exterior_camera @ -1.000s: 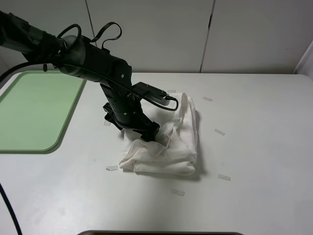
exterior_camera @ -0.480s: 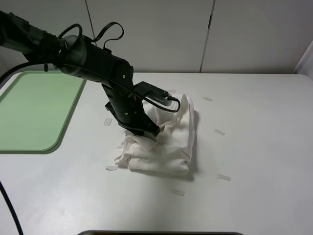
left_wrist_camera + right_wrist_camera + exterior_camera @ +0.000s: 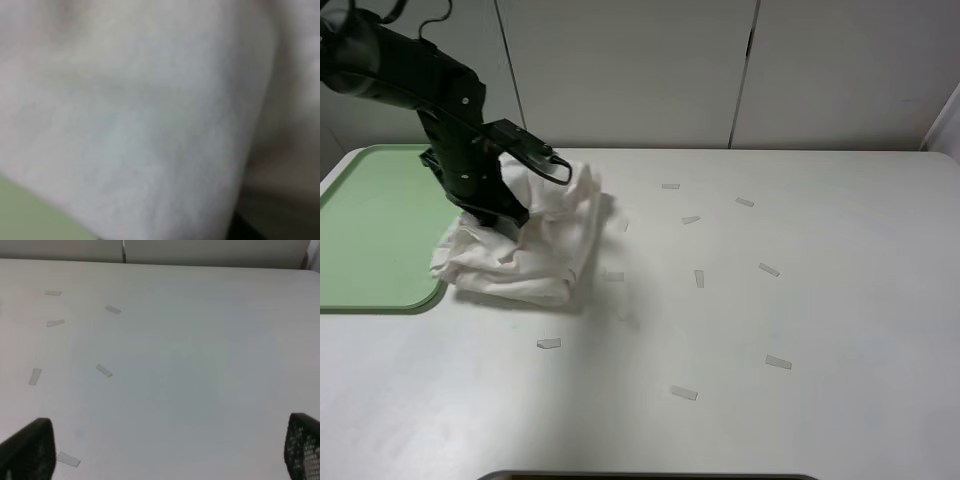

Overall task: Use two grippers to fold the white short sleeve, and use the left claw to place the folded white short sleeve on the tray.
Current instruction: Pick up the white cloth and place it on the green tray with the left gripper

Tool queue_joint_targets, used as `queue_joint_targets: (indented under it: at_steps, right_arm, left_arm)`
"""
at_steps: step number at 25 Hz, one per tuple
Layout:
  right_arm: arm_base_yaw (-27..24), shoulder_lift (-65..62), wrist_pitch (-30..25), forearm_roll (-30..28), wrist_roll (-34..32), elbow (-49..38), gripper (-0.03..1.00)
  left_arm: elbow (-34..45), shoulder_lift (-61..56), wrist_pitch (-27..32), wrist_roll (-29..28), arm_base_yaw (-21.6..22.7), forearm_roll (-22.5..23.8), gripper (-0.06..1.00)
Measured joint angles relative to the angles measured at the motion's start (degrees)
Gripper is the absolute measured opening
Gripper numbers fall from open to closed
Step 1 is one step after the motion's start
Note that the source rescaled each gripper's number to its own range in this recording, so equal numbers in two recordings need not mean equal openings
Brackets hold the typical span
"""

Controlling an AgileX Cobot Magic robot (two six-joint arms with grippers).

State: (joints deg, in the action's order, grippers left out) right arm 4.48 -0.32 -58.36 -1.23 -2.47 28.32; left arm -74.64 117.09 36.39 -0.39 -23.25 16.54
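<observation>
**A:** One bundle, one carrier: from the high view you see the left tool [image 3: 495, 212] buried in the white short sleeve [image 3: 525, 250], clenched on its upper folds. The shirt hangs crumpled at the tray's [image 3: 370, 230] right edge, its left corner just overlapping the rim, the rest above the desk [image 3: 770, 320].

**B:** How do you finish it well?

**A:** My judgement: carry the bundle well over the tray before letting go, low enough that the folds don't spill apart. The left arm reaches in from the far left, elbow high, wrist pitched steeply down into the cloth.

**B:** And the left wrist view?

**A:** Blurred white cloth fills it, with a sliver of green tray [image 3: 30, 215] at one corner; you cannot see the fingers there.

**B:** Right wrist view?

**A:** Bare desk with tape scraps [image 3: 104, 370]. The right tool's fingertips [image 3: 27, 447] stand spread wide at the picture's edges, released, holding nothing.
</observation>
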Motion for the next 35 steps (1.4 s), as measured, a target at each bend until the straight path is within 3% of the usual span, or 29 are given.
queue_joint_targets:
  at_steps: [1,6,9,10,11,13,20,25,32,34,35]
  right_arm:
    - [0.0,0.0,0.0,0.0,0.0,0.0,1.00]
    - [0.0,0.0,0.0,0.0,0.0,0.0,1.00]
    - [0.0,0.0,0.0,0.0,0.0,0.0,1.00]
    - [0.0,0.0,0.0,0.0,0.0,0.0,1.00]
    - [0.0,0.0,0.0,0.0,0.0,0.0,1.00]
    - [0.0,0.0,0.0,0.0,0.0,0.0,1.00]
    - [0.0,0.0,0.0,0.0,0.0,0.0,1.00]
    - [0.0,0.0,0.0,0.0,0.0,0.0,1.00]
    - [0.0,0.0,0.0,0.0,0.0,0.0,1.00]
    - [0.0,0.0,0.0,0.0,0.0,0.0,1.00]
    - [0.0,0.0,0.0,0.0,0.0,0.0,1.00]
  left_arm:
    - [0.0,0.0,0.0,0.0,0.0,0.0,0.10]
    - [0.0,0.0,1.6,6.6,11.7,0.9,0.10]
    - [0.0,0.0,1.5,8.8,13.8,0.9,0.10]
    - [0.0,0.0,0.3,13.8,17.4,0.8,0.10]
    - [0.0,0.0,0.3,13.8,17.4,0.8,0.10]
    - [0.0,0.0,-2.2,19.7,21.5,0.0,0.10]
    - [0.0,0.0,-8.5,29.3,30.6,0.2,0.10]
    - [0.0,0.0,-11.3,30.5,34.3,1.0,0.10]
    - [0.0,0.0,-12.9,30.6,34.6,1.1,0.10]
    - [0.0,0.0,-13.2,30.6,34.6,1.1,0.20]
    - [0.0,0.0,-13.4,30.6,34.6,1.1,0.34]
